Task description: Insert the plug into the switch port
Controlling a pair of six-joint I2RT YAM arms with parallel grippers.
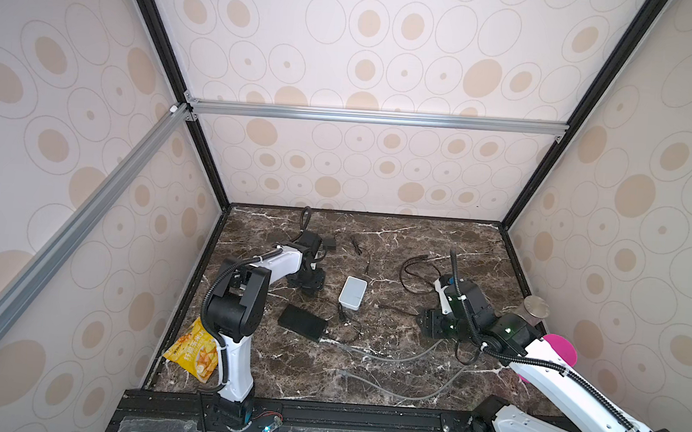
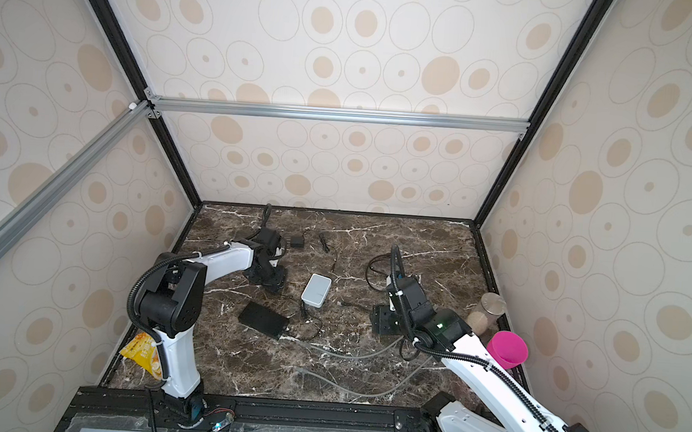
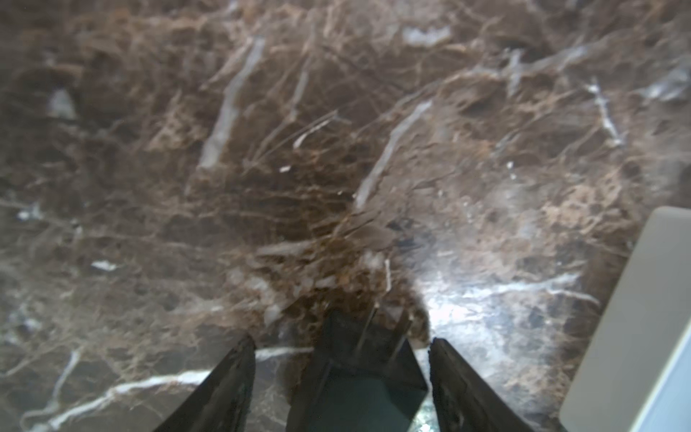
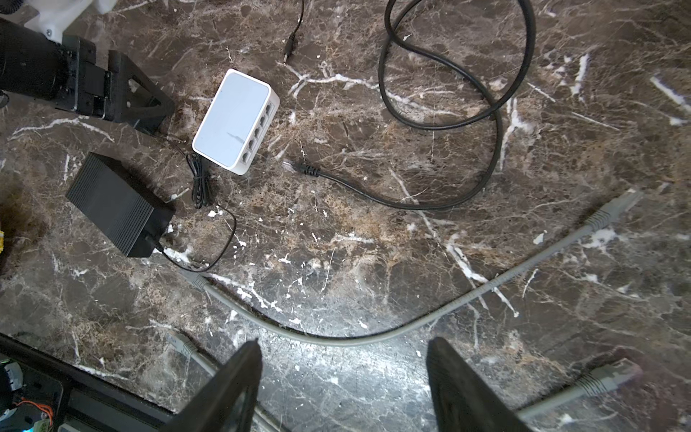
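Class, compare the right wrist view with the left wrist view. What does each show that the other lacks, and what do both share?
Right wrist only: the port row on the white switch, the black cable's plug lying loose near it, grey cables, a black adapter, the open right gripper. Left wrist only: a blurred dark shape between the fingers of the open left gripper. Both: the white switch, left gripper and marble table.

the network switch (image 1: pixel 352 292) lies mid-table (image 1: pixel 417 238). just left-front of the switch sits the power brick (image 1: pixel 302 323). just right of the switch, off its port side and not touching, lies the plug (image 4: pixel 304 169). patch cables (image 4: pixel 336 343) lie front-right of it, a wall adapter (image 1: pixel 329 242) behind-left, a snack bag (image 1: pixel 193 354) far front-left, and a jar (image 1: pixel 533 311) and cup (image 1: pixel 560 353) far right.
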